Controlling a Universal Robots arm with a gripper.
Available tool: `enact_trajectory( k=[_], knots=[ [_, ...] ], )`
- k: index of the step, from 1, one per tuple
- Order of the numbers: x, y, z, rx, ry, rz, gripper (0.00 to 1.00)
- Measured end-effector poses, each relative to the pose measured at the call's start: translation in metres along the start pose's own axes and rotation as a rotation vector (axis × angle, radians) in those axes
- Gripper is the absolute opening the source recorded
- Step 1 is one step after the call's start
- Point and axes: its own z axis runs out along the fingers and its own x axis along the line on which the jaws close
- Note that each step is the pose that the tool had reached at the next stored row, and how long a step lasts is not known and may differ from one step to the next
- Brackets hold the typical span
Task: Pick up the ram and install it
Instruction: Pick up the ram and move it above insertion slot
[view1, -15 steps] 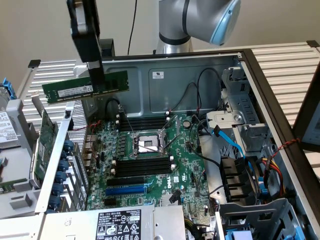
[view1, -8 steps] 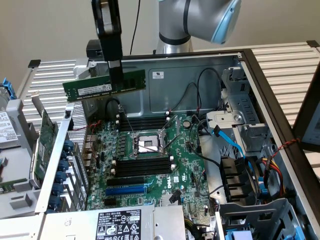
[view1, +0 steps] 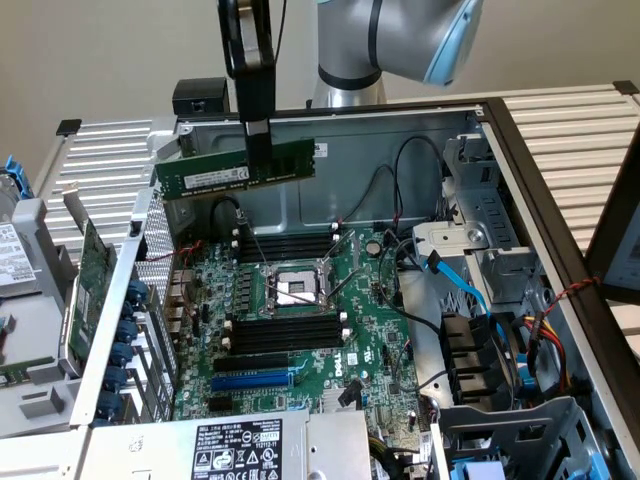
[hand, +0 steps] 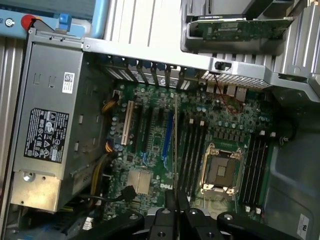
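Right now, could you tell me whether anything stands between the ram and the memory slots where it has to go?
Nothing visible does. The gripper holds the ram in the air above the motherboard. The black slots beside the CPU socket lie uncovered, with nothing on them that I can see.

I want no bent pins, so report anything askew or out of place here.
The ram, clamped in the pincer above the open case, hangs slightly tilted: its end toward the exterior view's left sits lower than the other. An expansion card sits outside the case wall at that view's left. Nothing looks damaged.
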Motion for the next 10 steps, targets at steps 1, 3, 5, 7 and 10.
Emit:
enact_trajectory(
  k=[1, 3, 5, 7, 10],
  knots=[
    [-0.0008, -0.0008, 0.0001, 0.0001, 0.0000, 0.002, 0.13],
    [-0.0030, -0.0020, 0.0003, 0.0006, 0.0002, 0.005, 0.13],
    [-0.0046, -0.0030, 0.0005, 0.0017, 0.0003, 0.009, 0.13],
    [-0.0060, -0.0043, 0.0005, 0.0035, 0.0006, 0.013, 0.13],
    [-0.0070, -0.0061, 0.0009, 0.0045, 0.0008, 0.024, 0.13]
  ],
)
